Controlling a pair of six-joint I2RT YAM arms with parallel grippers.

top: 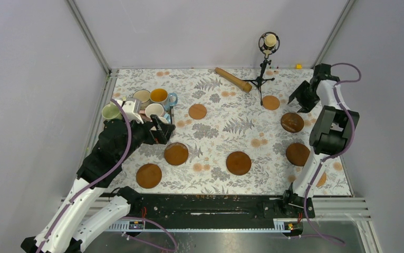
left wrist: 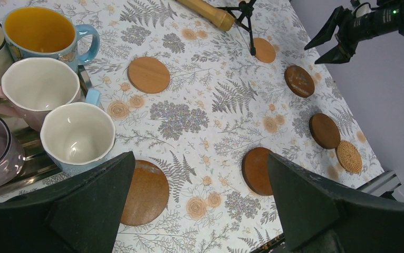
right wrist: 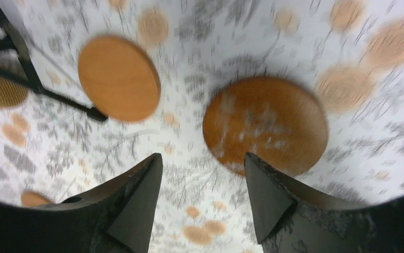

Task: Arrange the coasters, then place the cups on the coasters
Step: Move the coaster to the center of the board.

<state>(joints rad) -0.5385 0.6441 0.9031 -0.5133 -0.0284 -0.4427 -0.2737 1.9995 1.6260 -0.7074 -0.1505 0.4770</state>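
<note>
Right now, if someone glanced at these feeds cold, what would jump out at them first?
The mugs crowded together at the far left, with the left gripper open just beside them. Then the brown coasters scattered bare across the floral cloth, and the right gripper open over the back-right ones, holding nothing. A small black tripod stands at the back.

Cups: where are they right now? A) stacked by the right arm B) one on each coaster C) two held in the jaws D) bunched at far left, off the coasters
D: the cups stand bunched at far left, and all coasters in view lie bare.
</note>
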